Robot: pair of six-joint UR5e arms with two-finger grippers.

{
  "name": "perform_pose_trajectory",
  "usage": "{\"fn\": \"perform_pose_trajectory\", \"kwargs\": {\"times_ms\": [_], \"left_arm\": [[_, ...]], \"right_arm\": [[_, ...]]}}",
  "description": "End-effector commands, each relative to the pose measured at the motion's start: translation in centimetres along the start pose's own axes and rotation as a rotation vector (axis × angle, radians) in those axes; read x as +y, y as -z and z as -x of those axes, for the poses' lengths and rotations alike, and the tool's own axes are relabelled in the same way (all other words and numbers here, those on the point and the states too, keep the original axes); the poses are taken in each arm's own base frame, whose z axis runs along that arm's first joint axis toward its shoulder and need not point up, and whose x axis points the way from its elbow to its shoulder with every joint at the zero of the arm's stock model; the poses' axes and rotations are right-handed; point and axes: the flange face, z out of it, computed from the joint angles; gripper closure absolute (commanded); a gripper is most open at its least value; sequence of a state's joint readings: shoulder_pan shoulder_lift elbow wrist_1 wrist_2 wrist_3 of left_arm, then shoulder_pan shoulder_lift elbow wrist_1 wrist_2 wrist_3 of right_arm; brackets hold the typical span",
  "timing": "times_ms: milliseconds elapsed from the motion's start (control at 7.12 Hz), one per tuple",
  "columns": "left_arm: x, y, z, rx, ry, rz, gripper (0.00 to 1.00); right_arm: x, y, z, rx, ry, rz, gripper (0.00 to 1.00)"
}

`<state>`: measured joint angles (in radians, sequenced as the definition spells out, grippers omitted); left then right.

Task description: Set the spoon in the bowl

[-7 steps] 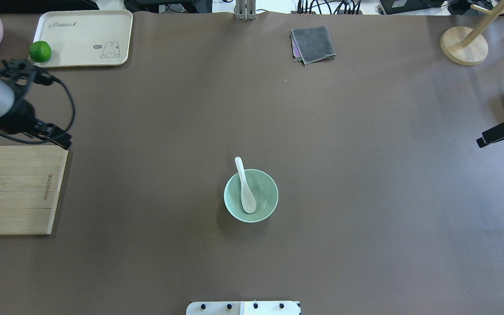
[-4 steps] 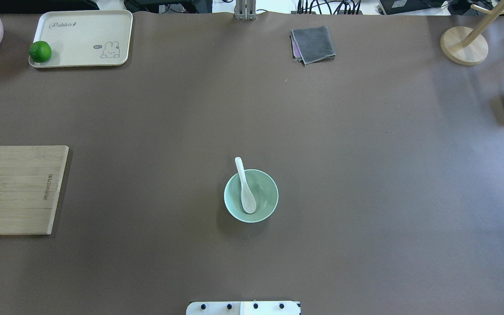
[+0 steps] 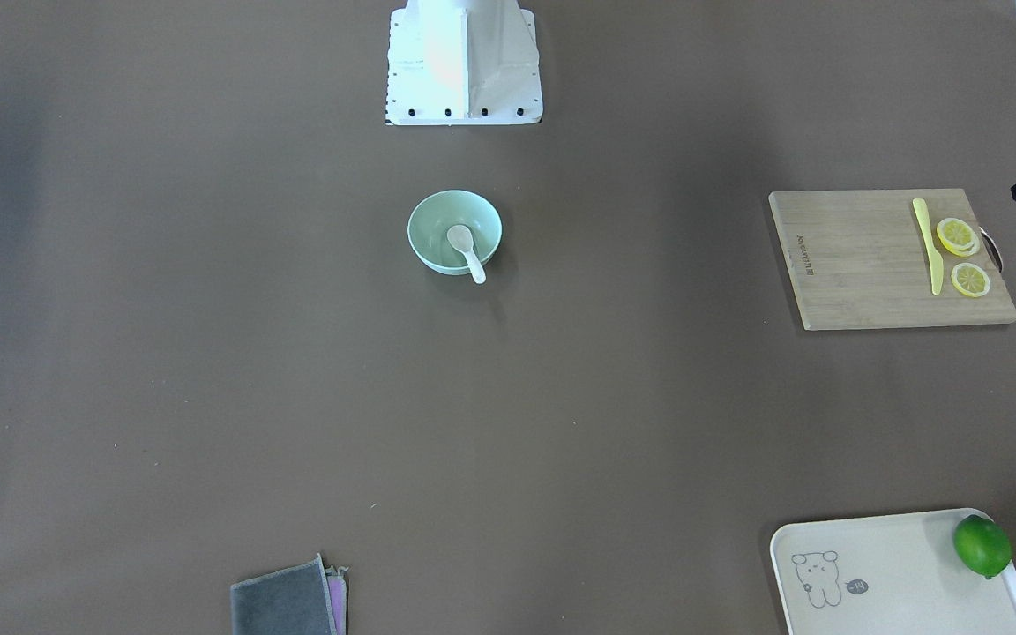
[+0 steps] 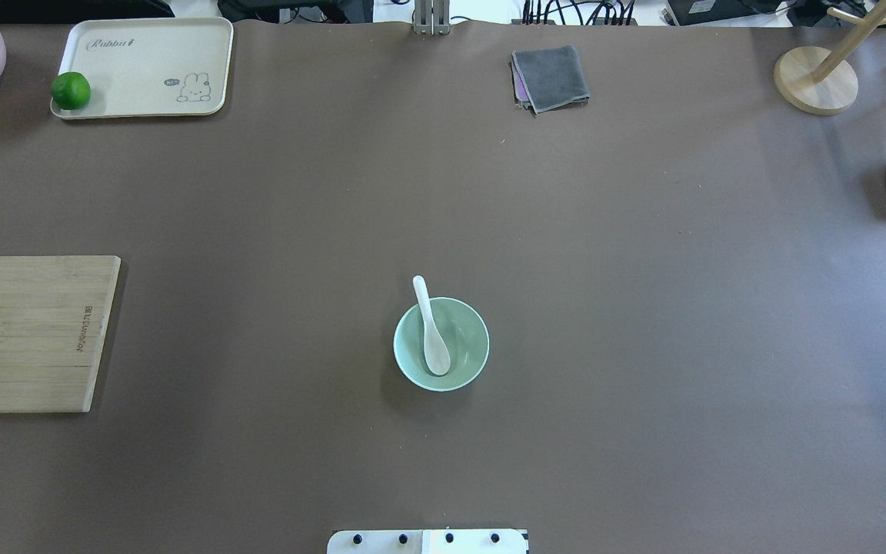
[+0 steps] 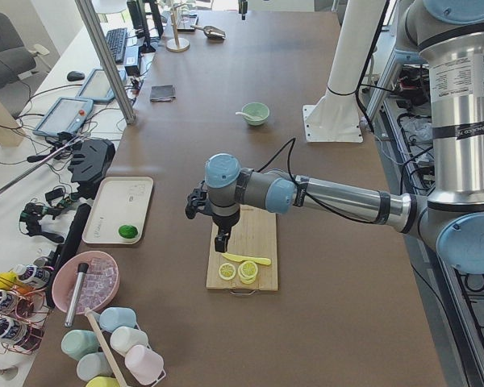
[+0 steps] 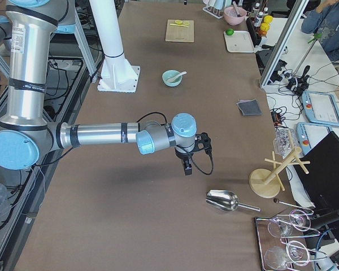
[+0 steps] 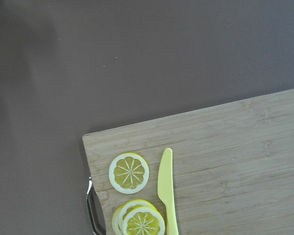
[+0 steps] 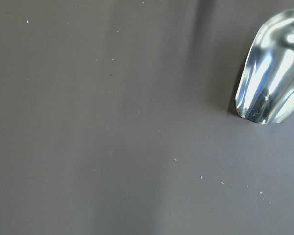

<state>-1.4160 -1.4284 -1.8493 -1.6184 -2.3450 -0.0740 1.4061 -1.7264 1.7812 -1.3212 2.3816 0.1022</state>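
Left tool, right tool well apart from spoon

Long table under a matte brown covering, soft-shadowed, light even and diffuse. Slanted aluminium profile post at its edge. Beyond it a white side desk with a black keyboard and loose cables. Grey office chair behind. Grey floor on the opposite side.

Even bright light, soft shadows, scoop glaring.
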Motion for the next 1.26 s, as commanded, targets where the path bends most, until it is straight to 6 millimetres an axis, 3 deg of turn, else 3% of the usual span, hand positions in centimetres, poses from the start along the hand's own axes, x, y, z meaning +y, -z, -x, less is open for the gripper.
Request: {"fn": "perform_pose_trajectory", "kwargs": {"times_ms": [0,140,421,562,1124], "left_arm": [[-0.4,-1.2,2.9,0.014,0.024,0.020,0.02],[-0.3,-1.5,4.2,0.011,0.014,0.026,0.02],[-1.1,-0.9,3.9,0.014,-0.010,0.012,0.02],[-0.3,-0.1,4.3,0.011,-0.001,-0.007,0.02],[-0.3,0.0,4.6,0.010,0.007,-0.008,0.02]], "right_arm": [[0.3,1.1,-0.7,-0.003,-0.016,-0.021,0.00],[0.8,1.2,-1.2,0.000,-0.017,-0.021,0.00],[2.0,1.2,-2.0,0.004,-0.005,-0.016,0.00],[2.4,0.9,-2.2,0.005,-0.009,-0.008,0.00],[2.4,0.9,-2.1,0.004,-0.005,-0.008,0.00]]}}
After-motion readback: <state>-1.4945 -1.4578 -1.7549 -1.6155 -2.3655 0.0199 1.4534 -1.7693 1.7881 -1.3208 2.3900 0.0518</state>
